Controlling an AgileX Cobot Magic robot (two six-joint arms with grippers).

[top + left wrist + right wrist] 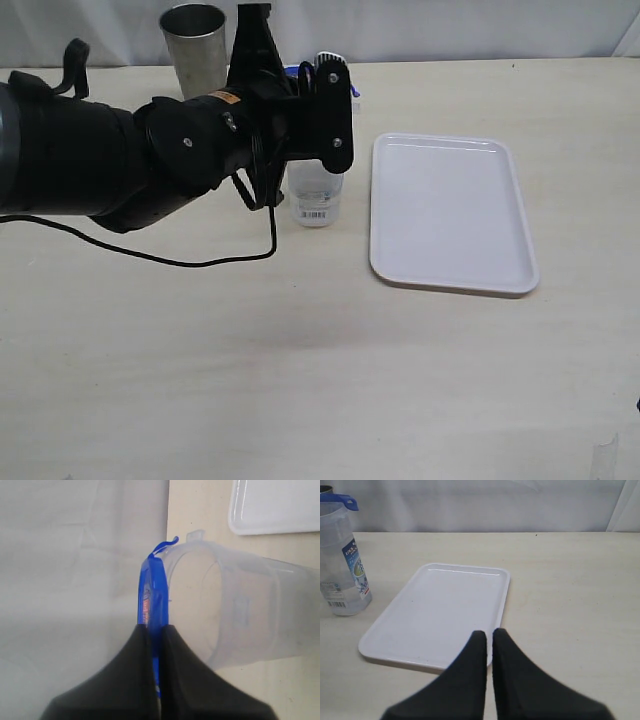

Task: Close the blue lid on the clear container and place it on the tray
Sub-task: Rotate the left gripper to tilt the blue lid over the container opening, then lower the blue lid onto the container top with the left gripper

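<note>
The clear container [316,203] stands upright on the table, left of the white tray [450,210]. My left gripper [155,627] is shut on the edge of the blue lid [152,590], which lies edge-on against the open rim of the clear container [240,615]. In the exterior view the left arm's wrist hides the container's top and most of the lid. From the right wrist view the blue lid [337,500] rests on top of the container [340,565]. My right gripper [489,632] is shut and holds nothing, above the table, short of the tray [440,605].
A grey steel cup [195,40] stands behind the left arm, at the table's far edge. A black cable [200,262] hangs from the left arm and loops over the table in front of the container. The tray [275,510] carries nothing.
</note>
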